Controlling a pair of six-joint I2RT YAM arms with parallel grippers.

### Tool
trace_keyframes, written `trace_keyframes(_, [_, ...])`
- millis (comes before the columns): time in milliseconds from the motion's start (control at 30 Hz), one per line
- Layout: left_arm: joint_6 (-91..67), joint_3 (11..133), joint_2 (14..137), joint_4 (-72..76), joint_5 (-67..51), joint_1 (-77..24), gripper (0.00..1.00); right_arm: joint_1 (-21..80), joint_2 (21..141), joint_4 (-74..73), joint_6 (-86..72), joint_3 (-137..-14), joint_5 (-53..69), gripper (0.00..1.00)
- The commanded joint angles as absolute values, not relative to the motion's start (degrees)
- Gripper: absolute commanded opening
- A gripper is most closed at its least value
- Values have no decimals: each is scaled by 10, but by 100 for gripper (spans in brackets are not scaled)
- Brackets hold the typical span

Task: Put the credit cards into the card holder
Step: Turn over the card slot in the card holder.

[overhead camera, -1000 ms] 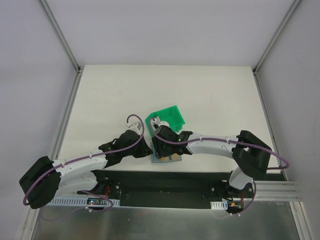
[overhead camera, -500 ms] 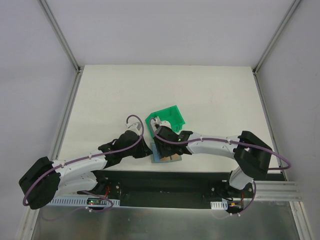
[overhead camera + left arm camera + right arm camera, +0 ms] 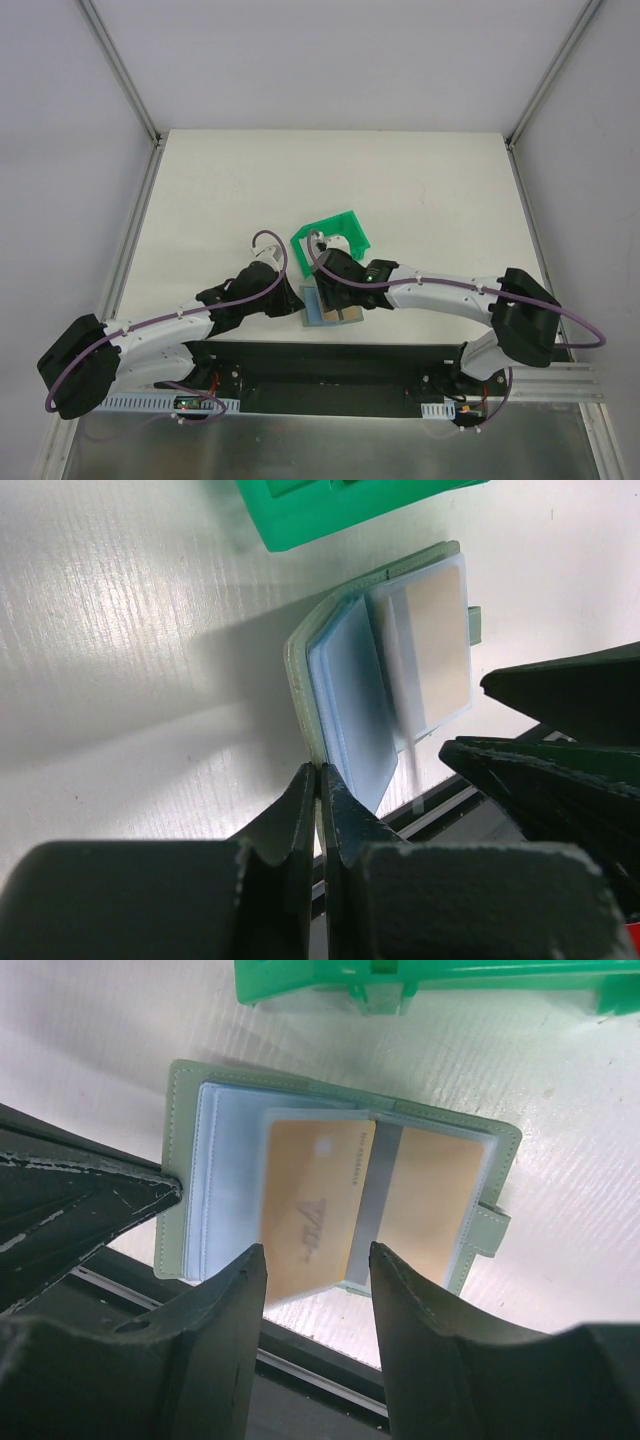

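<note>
The card holder point(image 3: 186, 1185) lies open at the table's front edge, grey-green outside with clear bluish pockets point(image 3: 350, 695). My left gripper point(image 3: 319, 771) is shut on the rim of its left leaf and pins it. One tan credit card point(image 3: 440, 1200) sits in the right-hand pocket. A second tan credit card point(image 3: 312, 1195) hangs tilted over the middle of the holder, with my right gripper point(image 3: 316, 1252) part open, its fingers on either side of the card. From the top view both grippers meet over the card holder point(image 3: 312, 303), and the right gripper point(image 3: 338, 297) covers most of it.
A bright green plastic bin point(image 3: 345, 228) stands just behind the card holder, close to the right wrist. The table's front edge and the black base rail point(image 3: 330, 1370) run directly beneath the holder. The left fingers point(image 3: 90, 1200) lie close to the right gripper.
The right arm's elbow has swung out to the right and its wrist has shifted a little, so more of the holder's bluish left leaf shows. The left arm has stayed put.
</note>
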State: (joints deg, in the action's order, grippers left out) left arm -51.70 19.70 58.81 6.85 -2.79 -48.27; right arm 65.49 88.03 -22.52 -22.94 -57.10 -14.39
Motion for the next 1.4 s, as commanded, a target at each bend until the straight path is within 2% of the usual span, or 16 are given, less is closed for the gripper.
trace_keyframes(0, [-519,191,577,77,-20,-477,0,650,843,-246,-236,-563,-165,48])
trace_keyframes(333, [-520,191,571,75,-18,-478,0,638,817,-204,-243,-525,-137,48])
trace_keyframes(600, [-519,192,574,74,-19,-477,0,639,890,-135,-245,-558,-64,50])
trace_keyframes(1367, [-519,187,565,75,-12,-478,0,642,944,-148,-243,-585,-51,52])
